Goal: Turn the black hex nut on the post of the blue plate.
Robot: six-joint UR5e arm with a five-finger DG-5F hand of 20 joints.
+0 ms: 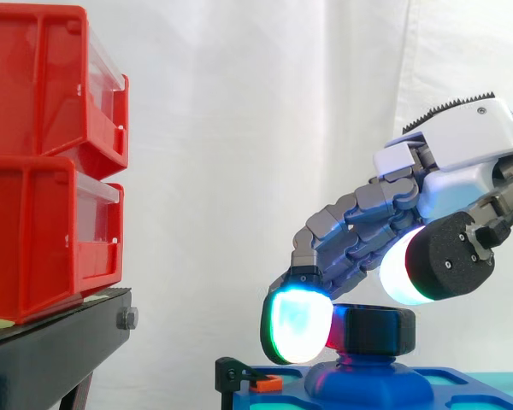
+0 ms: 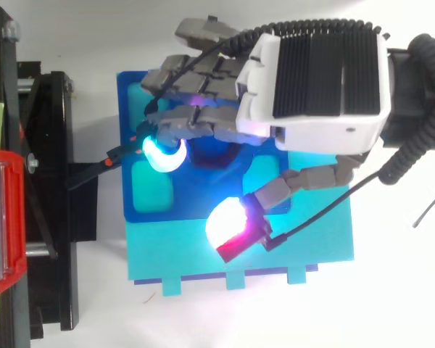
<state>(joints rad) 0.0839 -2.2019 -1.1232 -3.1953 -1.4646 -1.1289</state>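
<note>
- The hand [image 1: 462, 162] is curled down over the black hex nut [image 1: 374, 329]. I'd call that grasping it: the fingers are hooked round it, and a cyan-green fingertip [image 1: 297, 329] is pressed against its left side.
- The thumb [image 1: 436, 265] isn't helping though. It hangs above and to the near side of the nut, and from the top it looks clear of it.
- The nut itself sits on top of the post [image 1: 368, 376], which stands up from the blue plate [image 1: 449, 389].
- My read on the step: contact made, turning stroke in hand. Next I'd want the thumb brought onto the far flat, or that pad will probably just skid round the corners when I rotate.
- Count: one nut, one post, one plate, and two red bins [image 1: 43, 85] stacked on one black stand [image 1: 51, 350] off to the left.
</note>
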